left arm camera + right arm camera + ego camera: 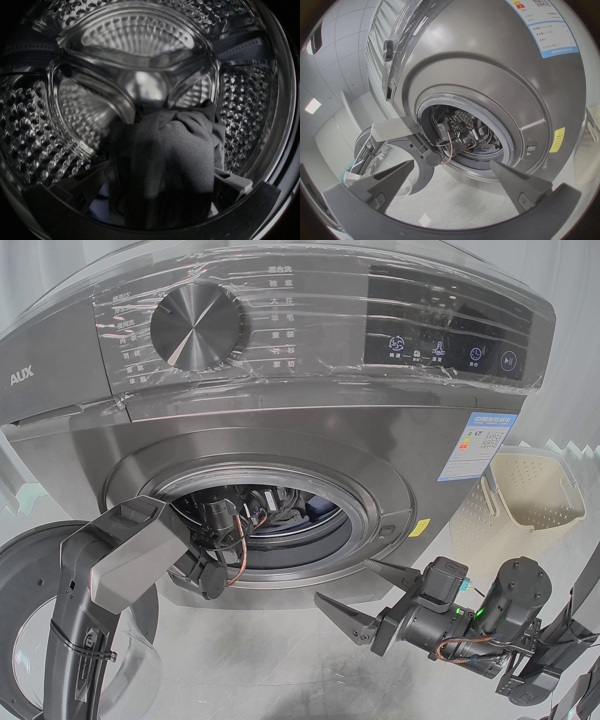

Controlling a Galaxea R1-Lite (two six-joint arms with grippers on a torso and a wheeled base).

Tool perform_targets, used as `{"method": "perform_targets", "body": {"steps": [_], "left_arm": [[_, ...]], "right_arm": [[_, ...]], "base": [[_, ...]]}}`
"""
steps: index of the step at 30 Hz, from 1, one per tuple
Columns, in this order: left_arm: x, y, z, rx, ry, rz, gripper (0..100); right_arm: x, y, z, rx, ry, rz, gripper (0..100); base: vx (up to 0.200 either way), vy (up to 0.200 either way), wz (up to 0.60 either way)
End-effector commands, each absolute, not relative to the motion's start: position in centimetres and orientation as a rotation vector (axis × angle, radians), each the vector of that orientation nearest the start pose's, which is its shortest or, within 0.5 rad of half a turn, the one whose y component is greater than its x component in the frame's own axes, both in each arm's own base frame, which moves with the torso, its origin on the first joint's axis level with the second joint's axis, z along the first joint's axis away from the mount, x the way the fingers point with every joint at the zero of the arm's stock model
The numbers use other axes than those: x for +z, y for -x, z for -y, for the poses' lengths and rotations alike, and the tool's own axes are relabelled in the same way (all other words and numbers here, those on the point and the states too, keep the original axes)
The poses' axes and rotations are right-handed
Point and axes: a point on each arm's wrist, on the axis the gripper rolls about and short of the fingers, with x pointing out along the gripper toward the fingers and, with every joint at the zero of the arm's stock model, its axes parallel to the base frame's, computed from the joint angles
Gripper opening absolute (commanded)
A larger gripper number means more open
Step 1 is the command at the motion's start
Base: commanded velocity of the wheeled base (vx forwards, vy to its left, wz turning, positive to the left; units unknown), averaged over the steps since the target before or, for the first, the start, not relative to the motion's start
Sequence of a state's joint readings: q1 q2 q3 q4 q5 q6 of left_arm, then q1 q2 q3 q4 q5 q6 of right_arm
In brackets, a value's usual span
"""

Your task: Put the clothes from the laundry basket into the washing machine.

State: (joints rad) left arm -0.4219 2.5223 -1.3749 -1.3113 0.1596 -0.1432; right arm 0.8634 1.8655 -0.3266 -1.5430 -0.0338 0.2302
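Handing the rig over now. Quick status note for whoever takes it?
Left gripper: open, deep in the drum, dark garment between its fingers.
Right gripper: open, empty, low in front of the washing machine.
Laundry basket: right of the machine, bottom hidden.
Done: garment is in the drum.
Left: withdraw the left arm, check the basket for more clothes.
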Motion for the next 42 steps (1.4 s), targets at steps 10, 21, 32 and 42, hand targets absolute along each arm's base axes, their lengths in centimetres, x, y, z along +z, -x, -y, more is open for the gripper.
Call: {"method": "perform_targets", "body": {"steps": [10,21,32,42], "left_arm": [[5.5,-43.6,19.4,-0.270,0.169,0.071,100],[8.2,-36.3,19.2,-0.361,0.151,0.005,100],[8.4,-27.5,19.0,-0.518,0.126,-0.069,100],[10.5,-17.5,19.0,-0.756,0.174,-0.127,100]], "right_arm": [[11.6,-17.6,-20.5,0.827,-0.219,-0.090,100],[11.7,-17.6,-20.5,0.827,-0.222,-0.086,100],[11.8,-17.4,-19.9,0.818,-0.220,-0.085,100],[12.1,-15.1,-17.0,0.813,-0.188,-0.100,100]], "base": [[0.000,0.000,0.00],[0.000,0.000,0.00],[0.000,0.000,0.00],[0.000,0.000,0.00]]}}
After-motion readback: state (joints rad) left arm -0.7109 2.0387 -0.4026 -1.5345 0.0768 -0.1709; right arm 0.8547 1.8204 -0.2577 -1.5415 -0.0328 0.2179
